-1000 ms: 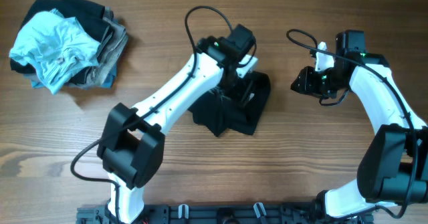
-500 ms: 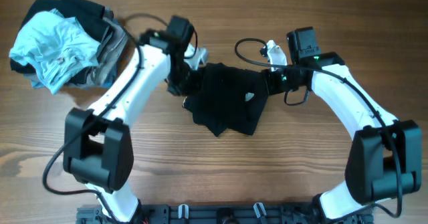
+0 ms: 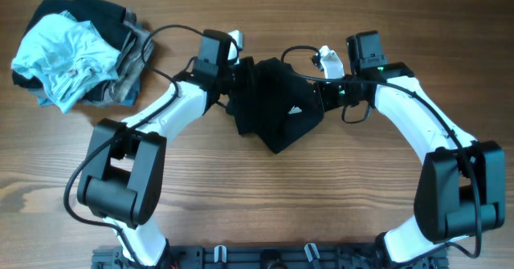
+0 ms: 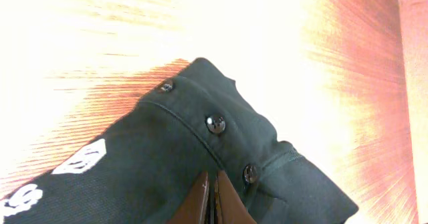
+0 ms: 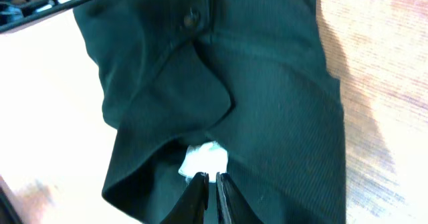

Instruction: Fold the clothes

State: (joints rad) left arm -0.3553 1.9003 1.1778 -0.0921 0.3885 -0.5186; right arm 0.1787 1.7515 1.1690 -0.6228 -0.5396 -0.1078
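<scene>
Nearest the robot, the wooden tabletop (image 3: pixel 321 205) is bare between the two arms. Just beyond it, the black shirt (image 3: pixel 277 112) sits bunched at the middle, its loose point sagging toward the near side. I cannot tell whether that point rests on the wood. The shirt's far edge is gripped on both sides. The left pincer (image 3: pixel 238 78) is closed tight on the cloth beside a row of buttons (image 4: pixel 215 123). The right pincer (image 3: pixel 323 92) is pinched narrow on the fabric just by a white label (image 5: pixel 204 158). Well apart, at the far left, lies the pile of clothes (image 3: pixel 76 52), with a pale blue piece on top.

The step in hand looks like opening the shirt out flat before any fold. To do it well, both grips should hold firm while the arms draw apart evenly, so the cloth tightens without slipping. Then the near edge should go down first and the rest be laid smoothly away from the robot. An uneven pull would likely twist the button strip.
</scene>
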